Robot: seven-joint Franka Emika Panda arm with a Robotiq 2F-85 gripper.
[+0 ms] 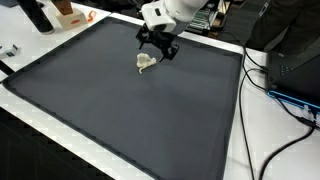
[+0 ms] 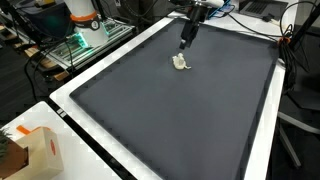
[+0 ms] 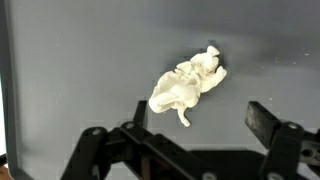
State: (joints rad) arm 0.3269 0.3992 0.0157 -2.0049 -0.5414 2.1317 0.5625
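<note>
Dark grey matting covers nearly the whole white table. Near its far edge lies a small crumpled cream rag, alone on the mat and well apart from the cables off to the side. In both exterior views I have the gripper hanging just above the rag and slightly beyond it, not touching it. Its fingers stand wide apart with nothing between them. In the wrist view the rag lies ahead of the fingertips, roughly midway between them, stretched on a slant with a thin tail at its near end. My judgement is that a clean pick depends on lining up first. I would slide forward until the thick middle of the lump sits between the fingers, then turn the wrist so they close across its narrow width and not along its length. The rag is low and soft, so the tips should come down almost to the mat without pressing into it. Catching only the tail would probably let the rest slip free.
</note>
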